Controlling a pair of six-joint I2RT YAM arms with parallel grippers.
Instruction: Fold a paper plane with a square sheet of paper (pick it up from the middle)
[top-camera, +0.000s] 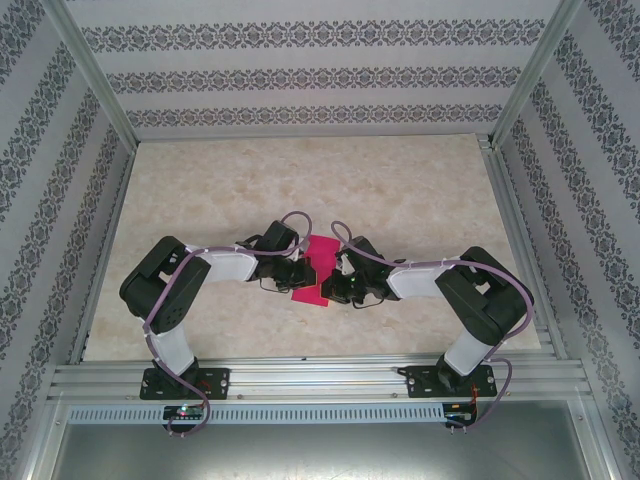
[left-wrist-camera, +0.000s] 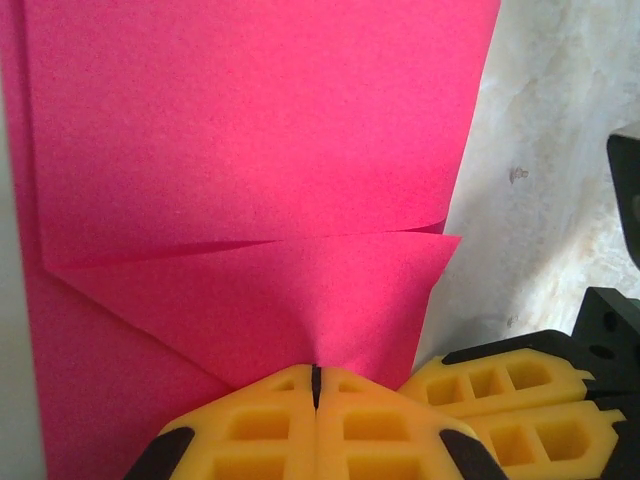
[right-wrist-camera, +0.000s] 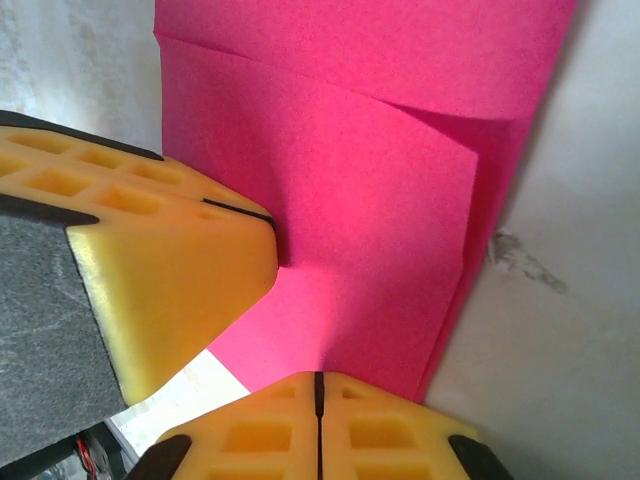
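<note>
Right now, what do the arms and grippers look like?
Left arm and right arm: black joints, white links, purple cables along each. Left gripper and right gripper: yellow fingers moulded with square pockets, black backing.

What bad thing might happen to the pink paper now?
1. The left gripper and the right gripper both pinch the thin paper, very close together. If they pull apart, it might tear.
2. The paper puckers at each pinch, so a stray wrinkle may spoil the neat folds.
3. The yellow fingers of the two grippers sit almost side by side and might bump.
</note>
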